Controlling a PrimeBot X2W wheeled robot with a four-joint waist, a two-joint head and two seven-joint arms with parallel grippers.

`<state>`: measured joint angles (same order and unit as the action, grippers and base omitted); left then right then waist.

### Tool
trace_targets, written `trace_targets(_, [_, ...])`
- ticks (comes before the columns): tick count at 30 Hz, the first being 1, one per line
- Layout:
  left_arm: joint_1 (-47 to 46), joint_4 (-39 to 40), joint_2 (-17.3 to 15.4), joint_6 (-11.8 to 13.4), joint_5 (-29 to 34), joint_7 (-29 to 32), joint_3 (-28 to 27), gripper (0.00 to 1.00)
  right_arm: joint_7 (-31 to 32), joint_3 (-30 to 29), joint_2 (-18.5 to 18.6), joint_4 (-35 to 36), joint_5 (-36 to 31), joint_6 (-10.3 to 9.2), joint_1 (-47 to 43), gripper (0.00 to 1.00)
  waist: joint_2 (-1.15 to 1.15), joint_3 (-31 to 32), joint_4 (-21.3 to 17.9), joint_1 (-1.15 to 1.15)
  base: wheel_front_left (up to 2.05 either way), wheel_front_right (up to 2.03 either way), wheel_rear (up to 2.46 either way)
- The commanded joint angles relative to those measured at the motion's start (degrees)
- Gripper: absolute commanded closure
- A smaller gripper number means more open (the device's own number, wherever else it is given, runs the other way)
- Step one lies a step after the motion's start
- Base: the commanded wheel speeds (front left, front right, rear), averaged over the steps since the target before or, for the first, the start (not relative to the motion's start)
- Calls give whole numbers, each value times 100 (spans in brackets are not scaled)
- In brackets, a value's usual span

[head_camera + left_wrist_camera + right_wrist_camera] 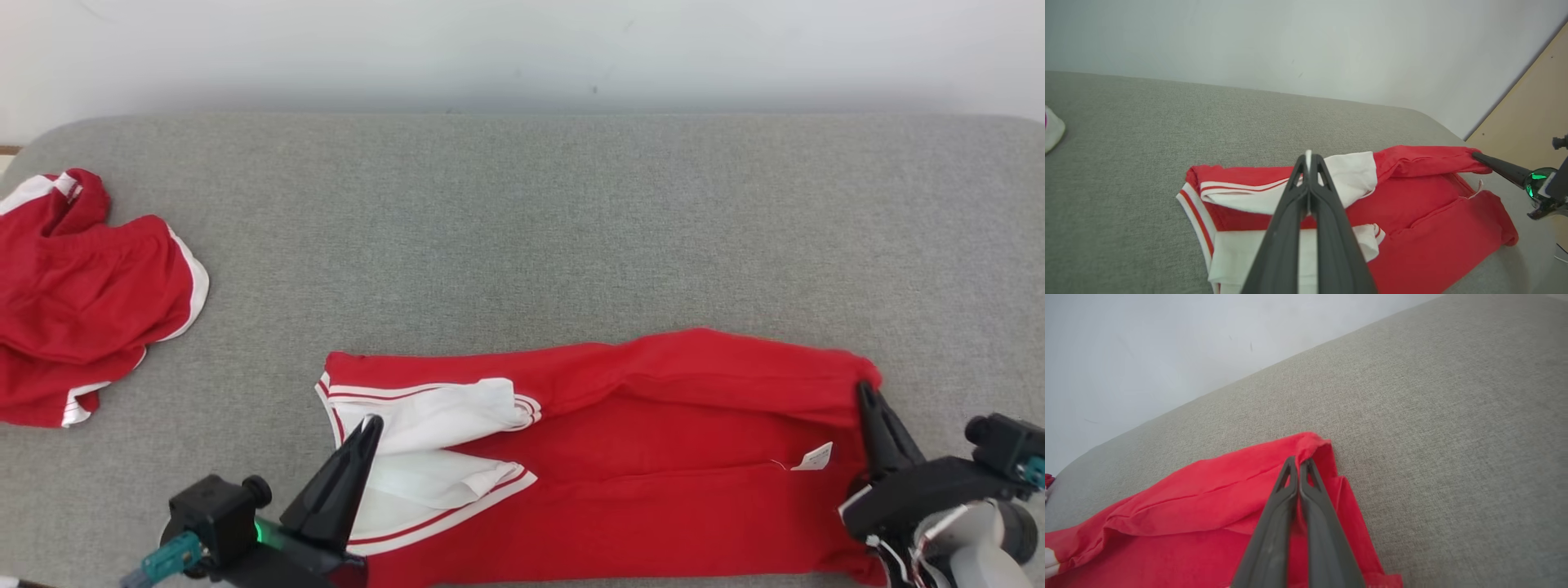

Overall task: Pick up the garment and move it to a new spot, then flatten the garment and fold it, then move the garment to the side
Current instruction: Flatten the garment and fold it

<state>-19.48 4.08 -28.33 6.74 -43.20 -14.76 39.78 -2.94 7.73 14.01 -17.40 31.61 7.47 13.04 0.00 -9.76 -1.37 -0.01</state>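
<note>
- The garment (653, 457), red with white sleeves and striped trim, lies stretched along the near edge of the grey cloth-covered counter (522, 229), from about the middle toward the near right corner.
- The left pincer (371, 423) is pressed together at the garment's left end, over the white sleeve. From its own wrist, a sliver of white cloth shows pinched between its tips (1308, 157).
- The right pincer (864, 390) is also pressed together, at the garment's far right corner. From its own wrist, the red cloth bunches up around its tips (1298, 460) and looks pinched there.
- The garment's far long edge is rolled over into a thick fold that runs between the two pincers.
- The head view takes in a second red and white garment (82, 302), crumpled at the counter's left edge, well apart from the first.
- A small white tag (814, 457) lies on the red cloth just beside the right pincer.
- The left wrist view shows the right pincer from the side, touching the end of the fold, with a tan panel (1531, 102) behind it.
- The right wrist view shows the bare grey counter beyond the garment's corner, up to the pale wall (1167, 355).
</note>
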Motion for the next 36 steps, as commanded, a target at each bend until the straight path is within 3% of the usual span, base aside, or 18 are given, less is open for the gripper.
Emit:
trace_targets(1, [174,-15,19,17,94,-44,-84,100,54,-101,-28,156,-43,5,-212,100,0,35,44,1,0,0,0])
trace_targets(15, [900,-594,547,-314,383,-38,-507,100,494,-553,-235,720,-272,5,-1047,100,0,223,79,1,0,0,0])
trace_targets(16, [904,-638,588,-296,428,-38,-544,69,485,-574,-230,734,-329,5,-1057,71,0,239,85,1,0,0,0])
trace_targets(17, [918,-690,634,-269,476,-38,-583,36,457,-606,-255,754,-357,5,-1072,28,0,253,91,1,0,0,0])
trace_targets(18, [936,-701,685,-274,509,-38,-647,0,447,-631,-287,765,-385,5,-1099,0,0,264,99,1,0,0,0])
trace_targets(27, [1304,-587,1006,-267,868,-38,-1296,0,326,-895,-412,934,-698,5,-1207,0,0,403,194,1,0,0,0])
trace_targets(36, [1648,-289,1391,-137,1532,-38,-2194,0,600,-1045,-435,832,-1069,5,-1035,0,0,506,235,1,0,0,0])
